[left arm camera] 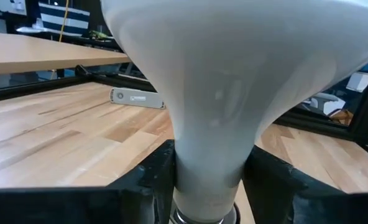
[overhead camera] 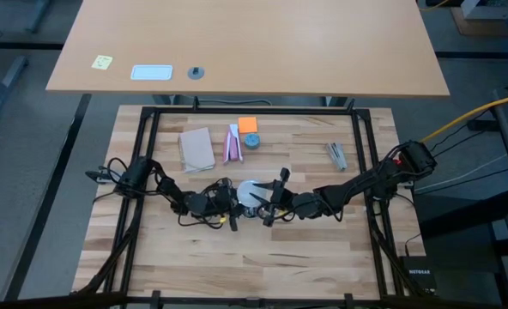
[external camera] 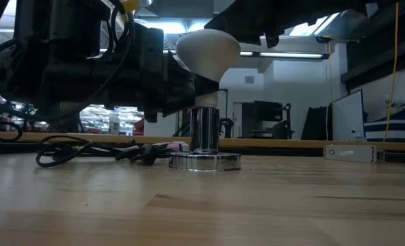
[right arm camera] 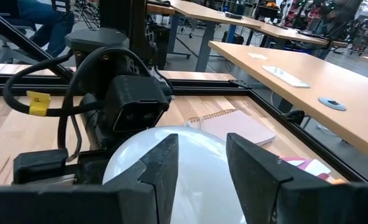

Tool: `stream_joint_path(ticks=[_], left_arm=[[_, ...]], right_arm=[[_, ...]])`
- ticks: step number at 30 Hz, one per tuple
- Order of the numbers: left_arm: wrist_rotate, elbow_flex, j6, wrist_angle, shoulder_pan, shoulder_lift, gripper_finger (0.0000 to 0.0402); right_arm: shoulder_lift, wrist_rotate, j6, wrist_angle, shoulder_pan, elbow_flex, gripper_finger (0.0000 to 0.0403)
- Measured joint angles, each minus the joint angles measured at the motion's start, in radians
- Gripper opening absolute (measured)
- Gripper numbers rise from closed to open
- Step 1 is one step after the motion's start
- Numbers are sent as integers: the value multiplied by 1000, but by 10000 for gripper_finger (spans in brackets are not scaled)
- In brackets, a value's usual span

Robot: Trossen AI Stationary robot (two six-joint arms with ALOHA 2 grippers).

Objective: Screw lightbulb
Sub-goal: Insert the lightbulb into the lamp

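Right now your lightbulb (external camera: pixel 207 53) stands upright near the middle of the worktop (overhead camera: pixel 263 249), its narrow neck down in the silvery socket (external camera: pixel 204 140), whose round base sits flat on the wood; the dark cords beside it on the surface are your left arm's cables. Your left end effector (left arm camera: pixel 212 180) comes in from the left side and is clenched on the lightbulb's neck; in its wrist view you can see a dark finger (left arm camera: pixel 150 180) pressed against each side of the white taper, just above the metal collar. Your right end effector (right arm camera: pixel 199 168) reaches in from the right and sits over the globe; its two fingers (right arm camera: pixel 162 165) stand apart with the white dome showing between and under them, and you cannot tell from these views whether they press on the glass. From above, the two end effectors meet at the lightbulb, the arms stretching out to either side of the black frame. Farther back on the worktop you have a tan notebook (overhead camera: pixel 196 148), a pink-and-white packet (overhead camera: pixel 232 144), an orange sticky pad (overhead camera: pixel 247 124), a small blue round thing (overhead camera: pixel 251 140) and a grey metal piece (overhead camera: pixel 337 155), all well apart from the socket; beyond the frame stands a second, paler table (overhead camera: pixel 323 51).
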Motion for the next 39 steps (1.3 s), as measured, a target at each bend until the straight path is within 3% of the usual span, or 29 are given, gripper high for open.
stream_joint_path(ticks=[4,15,25,28,32,39], left_arm=[[0,0,-1,-2,0,0,144],[11,1,-7,-3,-9,0,143],[10,1,1,-11,-14,0,142],[9,1,11,-12,-14,0,143],[8,1,15,-13,-13,0,140],[7,1,15,-13,-14,0,142]], right_arm=[[-2,-4,-6,0,0,0,143],[-21,15,-210,89,8,-5,143],[-169,146,-277,-128,8,-1,143],[-199,183,-193,-313,8,-1,143],[-185,142,91,-528,8,-3,143],[1,44,314,-504,4,-21,143]])
